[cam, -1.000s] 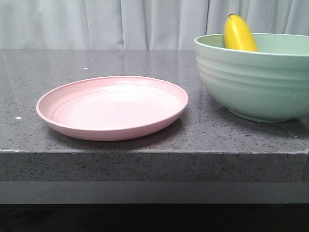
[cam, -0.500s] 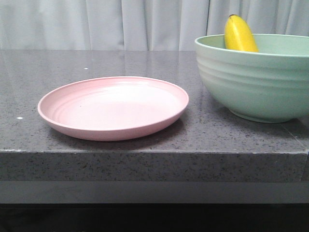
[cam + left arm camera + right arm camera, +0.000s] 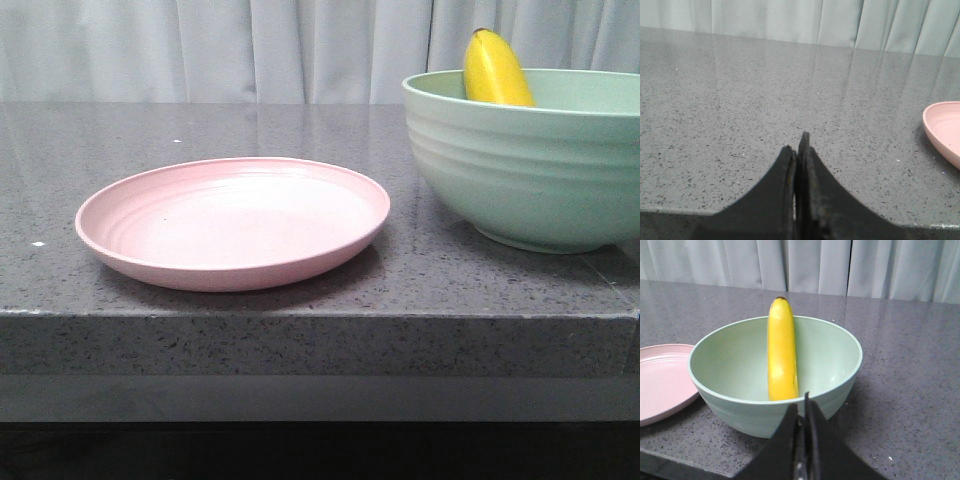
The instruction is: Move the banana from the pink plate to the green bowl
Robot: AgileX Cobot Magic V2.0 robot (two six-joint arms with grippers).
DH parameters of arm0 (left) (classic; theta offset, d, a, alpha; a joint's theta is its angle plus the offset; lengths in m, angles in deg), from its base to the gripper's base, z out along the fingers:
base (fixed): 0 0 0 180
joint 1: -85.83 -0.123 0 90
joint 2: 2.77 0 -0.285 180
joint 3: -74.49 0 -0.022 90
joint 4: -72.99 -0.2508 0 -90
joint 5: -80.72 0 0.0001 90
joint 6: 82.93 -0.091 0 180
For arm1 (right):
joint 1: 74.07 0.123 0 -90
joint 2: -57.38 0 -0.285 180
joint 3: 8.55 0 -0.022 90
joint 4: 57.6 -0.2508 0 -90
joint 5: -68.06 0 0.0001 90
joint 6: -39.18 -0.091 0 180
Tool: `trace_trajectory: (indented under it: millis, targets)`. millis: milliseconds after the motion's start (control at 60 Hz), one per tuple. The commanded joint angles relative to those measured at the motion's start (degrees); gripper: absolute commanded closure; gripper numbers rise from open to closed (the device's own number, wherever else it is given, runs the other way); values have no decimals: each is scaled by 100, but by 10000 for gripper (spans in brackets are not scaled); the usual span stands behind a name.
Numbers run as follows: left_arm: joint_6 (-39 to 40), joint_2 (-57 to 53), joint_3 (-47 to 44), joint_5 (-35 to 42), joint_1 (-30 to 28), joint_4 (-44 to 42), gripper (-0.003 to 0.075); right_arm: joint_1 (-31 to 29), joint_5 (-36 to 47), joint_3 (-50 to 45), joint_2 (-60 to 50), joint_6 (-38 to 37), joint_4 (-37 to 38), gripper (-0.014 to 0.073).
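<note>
Grey speckled bench (image 3: 300,330). Banana (image 3: 781,356), bright yellow with a dark tip, leans upright inside green bowl (image 3: 840,375), just beyond right jaws (image 3: 801,412), closed, empty. Left jaws (image 3: 797,156) closed, empty, beside pink plate (image 3: 232,222).

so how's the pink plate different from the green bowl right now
The pink plate is shallow and low, while the green bowl is deep and much taller. The plate is bare, while the bowl holds the banana, which leans on its inner wall with one tip above the rim. The plate is smooth inside; the bowl has ridges outside. Both are round, matte and sit on the grey counter.
</note>
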Motion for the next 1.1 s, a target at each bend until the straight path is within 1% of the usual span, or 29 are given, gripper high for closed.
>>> trace_trajectory:
  millis: [0,767,833,950,1017,1083]
  targets:
    - [51,-114,-12,553,-7,64,741,-2,466,160,54,43,-55,652]
    - [51,-114,-12,553,-7,64,741,-2,483,146,54,43,-46,652]
    - [51,-114,-12,553,-7,64,741,-2,708,-12,54,-10,126,652]
    - [51,-114,-12,553,-7,64,741,-31,1401,-519,-58,-715,841,652]
    - [51,-114,-12,553,-7,64,741,-108,1646,-821,-189,-952,955,652]
    - [51,-114,-12,553,-7,64,741,-236,1684,-1074,-342,-996,943,652]
